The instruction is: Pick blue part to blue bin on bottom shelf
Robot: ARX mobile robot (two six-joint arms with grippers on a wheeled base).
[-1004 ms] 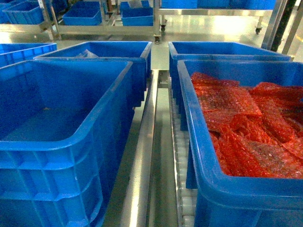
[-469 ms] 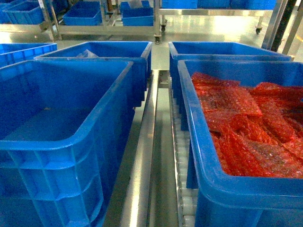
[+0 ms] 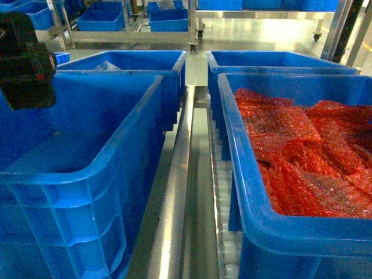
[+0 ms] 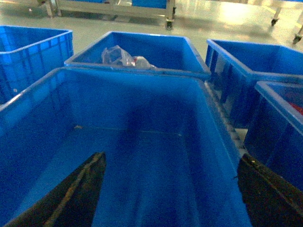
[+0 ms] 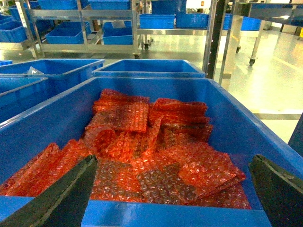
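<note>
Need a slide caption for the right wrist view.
Right pincer, open, poised over a blue bin piled with red bubble-wrap bags; more blue bins behind.

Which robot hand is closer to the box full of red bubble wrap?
The right one. The right gripper hangs open at the near rim of the red bubble wrap bin. The left gripper is open over the empty blue bin across the metal rail.

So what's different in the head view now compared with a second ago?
The left arm has come into the head view at upper left, above the empty bin. Its tool is open, holding nothing. Both bins and the red bubble-wrap bags stayed put.
</note>
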